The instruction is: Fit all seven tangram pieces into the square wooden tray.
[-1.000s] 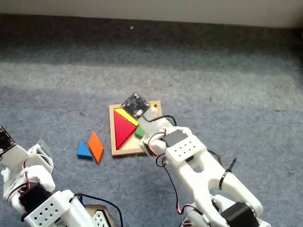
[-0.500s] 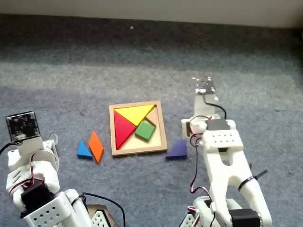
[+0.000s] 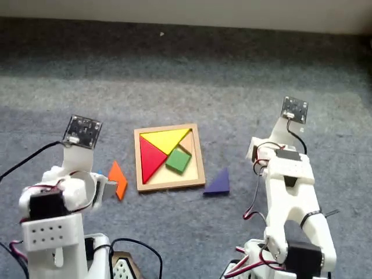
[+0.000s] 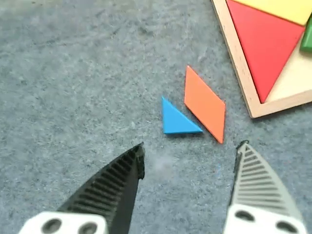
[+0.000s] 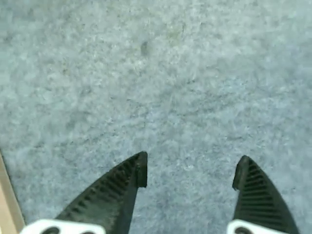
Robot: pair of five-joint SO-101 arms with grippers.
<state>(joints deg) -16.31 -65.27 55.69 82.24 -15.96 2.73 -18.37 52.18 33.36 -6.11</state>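
The square wooden tray [image 3: 171, 186] lies mid-table and holds a yellow triangle [image 3: 165, 139], a red triangle [image 3: 150, 158] and a green square [image 3: 178, 160]. A purple triangle [image 3: 219, 183] rests on the carpet just right of the tray. Left of the tray lie an orange parallelogram [image 4: 205, 104] and a small blue triangle [image 4: 177, 120]. My left gripper [image 4: 190, 152] hangs open just short of those two pieces, touching neither. My right gripper [image 5: 191, 168] is open over bare carpet to the right of the tray, holding nothing.
Grey carpet covers the whole table. The left arm [image 3: 55, 203] stands at the front left and partly hides the blue triangle from above. The right arm [image 3: 288, 180] stands at the front right. A strip of the tray edge [image 5: 9, 204] shows beside the right gripper.
The right arm has pulled back from over the tray and swung right, uncovering the green square and the purple triangle. The left arm has moved in toward the blue and orange pieces.
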